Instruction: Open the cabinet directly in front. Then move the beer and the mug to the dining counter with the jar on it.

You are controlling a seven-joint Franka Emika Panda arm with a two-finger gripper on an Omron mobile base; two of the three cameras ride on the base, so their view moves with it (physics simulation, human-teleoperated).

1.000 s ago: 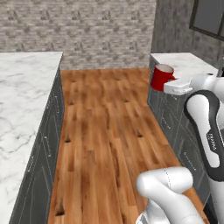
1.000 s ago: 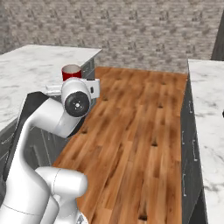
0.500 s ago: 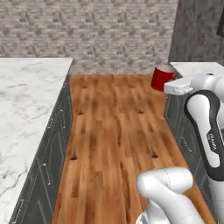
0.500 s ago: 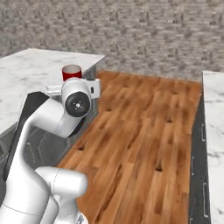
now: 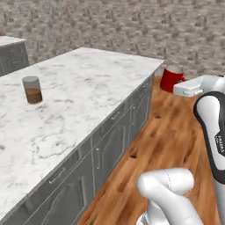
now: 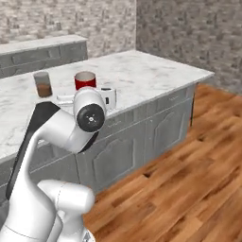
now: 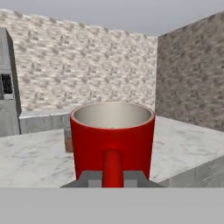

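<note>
The mug [image 7: 112, 140] (red, upright, empty) is held clamped by its handle in the gripper [image 7: 112, 178] and carried in the air beside the dining counter [image 5: 88, 105], on which the jar [image 5: 32, 89] stands. The mug's transfer is judged nearly complete; its setting-down is not yet done.

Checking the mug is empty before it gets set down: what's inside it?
The mug, shut in the gripper, shows bare pale inner wall; its bottom is hidden by the near rim.
</note>
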